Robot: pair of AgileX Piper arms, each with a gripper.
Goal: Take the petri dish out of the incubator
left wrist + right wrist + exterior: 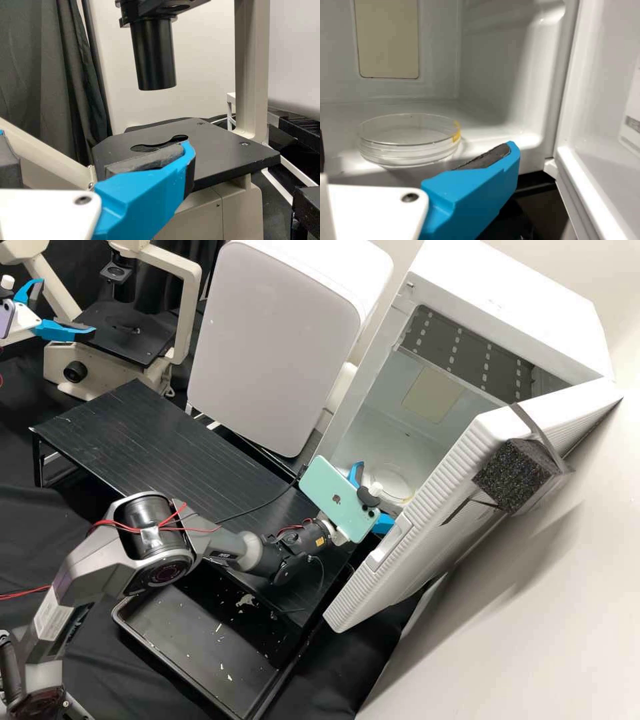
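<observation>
The white incubator (513, 300) stands with its door (440, 487) swung wide. On its floor lies a clear round petri dish (392, 479), lidded, with a yellow mark on its rim. At the incubator's mouth my right gripper (377, 495) is open, partly behind a mint-green phone. In the right wrist view the petri dish (407, 140) lies flat beyond the spread fingers of my right gripper (417, 150), not touched. My left gripper (67, 305) is open at the far left by the microscope; in the left wrist view, my left gripper (95, 145) has nothing between its fingers.
A microscope (202, 150) stands beside my left gripper. A black slatted table (147, 433) lies in front of a large white appliance (273, 340). A black tray (200, 640) sits low at the front. The door's inner face (605, 115) borders the opening.
</observation>
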